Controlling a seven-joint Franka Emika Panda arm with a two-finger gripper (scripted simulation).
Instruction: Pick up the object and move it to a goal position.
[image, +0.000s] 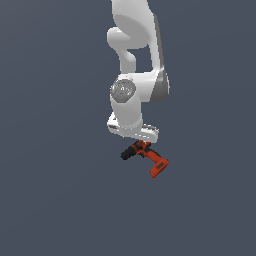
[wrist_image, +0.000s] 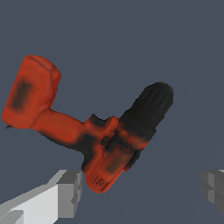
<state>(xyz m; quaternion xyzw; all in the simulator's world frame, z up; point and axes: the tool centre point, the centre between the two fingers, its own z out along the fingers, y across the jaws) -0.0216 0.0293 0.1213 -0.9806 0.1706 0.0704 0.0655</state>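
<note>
Lying on its side a little below the middle of the exterior frame, the drill (image: 145, 157) sits on the plain grey surface with its long axis running diagonally: black chuck (image: 126, 154) toward the exterior view's left, blocky red battery base (image: 160, 168) lower and toward the exterior view's right. The handle joins the two at an angle, so the body reads as a shallow bend, not a straight bar.

Directly above it hangs the end effector (image: 134, 136), close over the motor housing and nearer the chuck end than the battery. In the exterior view I cannot make out whether anything touches.

The wrist view settles more. The drill (wrist_image: 94, 131) fills the frame, and two grey fingertips show at the lower corners, one pad (wrist_image: 70, 192) just beside the rear of the housing and the other (wrist_image: 214, 190) well apart from the tool. The end effector (wrist_image: 142, 192) is spread wide and grips nothing.

My reading is that the drill's body lies off-centre between the fingers, crowding one of them. The coming move likely turns on shifting sideways to centre the housing, then descending and closing across its narrow width.
</note>
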